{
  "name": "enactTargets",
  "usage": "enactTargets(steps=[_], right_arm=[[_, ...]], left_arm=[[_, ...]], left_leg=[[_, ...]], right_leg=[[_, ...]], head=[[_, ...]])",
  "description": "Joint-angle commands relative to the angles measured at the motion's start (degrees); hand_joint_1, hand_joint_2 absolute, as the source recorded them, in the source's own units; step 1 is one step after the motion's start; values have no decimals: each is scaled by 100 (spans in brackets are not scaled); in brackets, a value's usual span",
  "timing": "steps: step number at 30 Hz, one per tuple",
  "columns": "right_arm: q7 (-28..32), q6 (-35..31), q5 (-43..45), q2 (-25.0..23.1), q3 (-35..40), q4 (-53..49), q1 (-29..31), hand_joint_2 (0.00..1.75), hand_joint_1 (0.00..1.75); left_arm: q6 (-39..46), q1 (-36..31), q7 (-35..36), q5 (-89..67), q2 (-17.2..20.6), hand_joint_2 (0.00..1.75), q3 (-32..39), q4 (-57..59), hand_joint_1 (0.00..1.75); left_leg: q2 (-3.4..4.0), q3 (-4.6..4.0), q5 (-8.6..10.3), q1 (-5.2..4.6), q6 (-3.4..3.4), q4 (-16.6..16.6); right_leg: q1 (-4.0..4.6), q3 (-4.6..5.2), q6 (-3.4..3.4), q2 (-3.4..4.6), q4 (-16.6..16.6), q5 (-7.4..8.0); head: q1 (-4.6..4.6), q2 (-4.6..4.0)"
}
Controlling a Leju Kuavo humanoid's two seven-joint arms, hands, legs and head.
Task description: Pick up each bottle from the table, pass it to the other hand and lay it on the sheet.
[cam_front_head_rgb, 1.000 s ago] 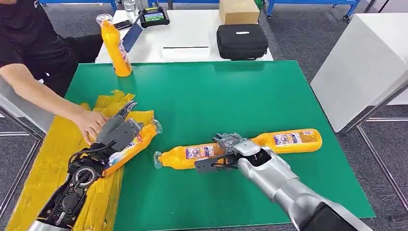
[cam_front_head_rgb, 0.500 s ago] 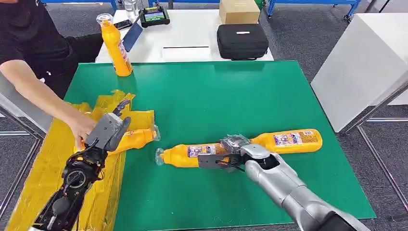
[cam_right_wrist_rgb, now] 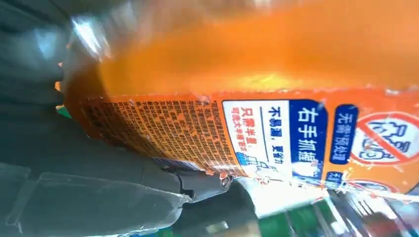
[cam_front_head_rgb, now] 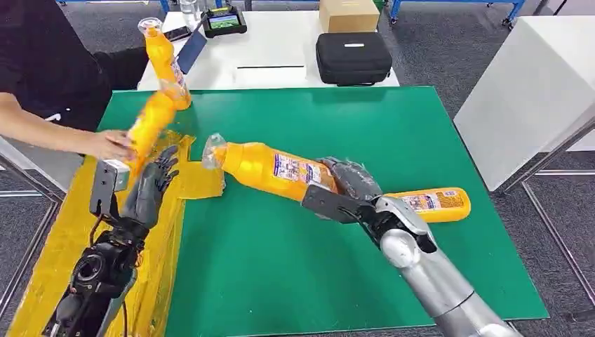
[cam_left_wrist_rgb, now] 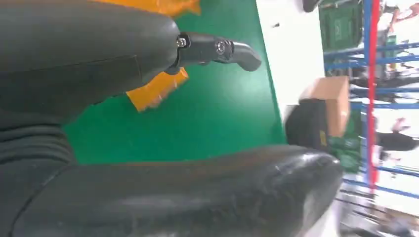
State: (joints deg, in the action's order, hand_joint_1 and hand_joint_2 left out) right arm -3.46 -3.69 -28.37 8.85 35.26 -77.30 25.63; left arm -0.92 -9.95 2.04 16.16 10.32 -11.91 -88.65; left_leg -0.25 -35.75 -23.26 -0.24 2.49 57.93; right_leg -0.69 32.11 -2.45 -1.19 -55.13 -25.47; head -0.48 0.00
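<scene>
My right hand [cam_front_head_rgb: 349, 191] grips an orange bottle [cam_front_head_rgb: 270, 168] by its lower body and holds it above the green mat [cam_front_head_rgb: 295, 281], tilted, with its clear cap towards my left hand. In the right wrist view the bottle's label [cam_right_wrist_rgb: 257, 128] sits close against my right hand [cam_right_wrist_rgb: 94, 202]. My left hand [cam_front_head_rgb: 146, 188] hovers open over the yellow sheet [cam_front_head_rgb: 56, 260], fingers apart and holding nothing; the left wrist view shows green mat beyond the fingers. A second bottle [cam_front_head_rgb: 435, 203] lies on the mat to the right of my right hand. A third bottle [cam_front_head_rgb: 165, 62] stands at the mat's far left corner.
A person's hand [cam_front_head_rgb: 105, 144] at the left holds another orange bottle [cam_front_head_rgb: 146, 126] in the air over the sheet. Behind the mat a white table [cam_front_head_rgb: 273, 60] carries a black case [cam_front_head_rgb: 353, 58], a cardboard box [cam_front_head_rgb: 347, 14] and a small screen device [cam_front_head_rgb: 224, 21].
My right hand lifted its bottle off the mat and swung it left and up. My left hand stayed open over the bottle on the sheet; the person picked that bottle up.
</scene>
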Motion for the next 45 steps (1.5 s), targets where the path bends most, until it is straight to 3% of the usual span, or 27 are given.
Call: enactTargets(steps=[1, 7, 14, 24, 28, 45], right_arm=[[305, -390, 224, 124, -23, -968, -321, 175, 175], [191, -584, 406, -80, 48, -813, -340, 175, 175], [-80, -697, 541, -515, 68, -387, -272, 175, 175], [-456, -497, 780, -698, -4, 26, 44, 175, 175], [-678, -175, 924, -921, 178, 458, 535, 175, 175], [-821, 144, 830, -1330, 915, 848, 1109, 175, 175]], left_arm=[[-168, 41, 52, 1111, -185, 175, 104, -50, 0], [-562, 154, 132, 2931, -210, 175, -56, -251, 0], [-342, 26, -145, 2600, -235, 175, -377, -564, 0], [4, -84, -444, 1639, -274, 175, -684, -706, 0], [325, -256, -535, 1184, -403, 175, -881, -719, 0], [650, -633, -516, 1155, -669, 175, -1325, -815, 0]], left_leg=[[-2, 14, -7, 1, -13, -1], [6, 11, -7, 2, -13, 0], [6, 4, -4, 4, -11, 1], [3, 1, -2, 2, -9, 1], [10, 1, -5, 3, -14, 8], [5, -5, -1, 3, -9, 3]], right_leg=[[0, -16, 9, 4, 1, -9], [1, -11, 9, 12, 1, -6], [3, -3, 8, 11, 0, -3], [1, -1, 6, 7, 0, -2], [2, 1, 10, 16, -8, -3], [3, 5, 6, 9, -4, -1]], head=[[-2, 0], [-2, 0], [-2, 0], [-2, 0], [-2, 0], [-2, 0]])
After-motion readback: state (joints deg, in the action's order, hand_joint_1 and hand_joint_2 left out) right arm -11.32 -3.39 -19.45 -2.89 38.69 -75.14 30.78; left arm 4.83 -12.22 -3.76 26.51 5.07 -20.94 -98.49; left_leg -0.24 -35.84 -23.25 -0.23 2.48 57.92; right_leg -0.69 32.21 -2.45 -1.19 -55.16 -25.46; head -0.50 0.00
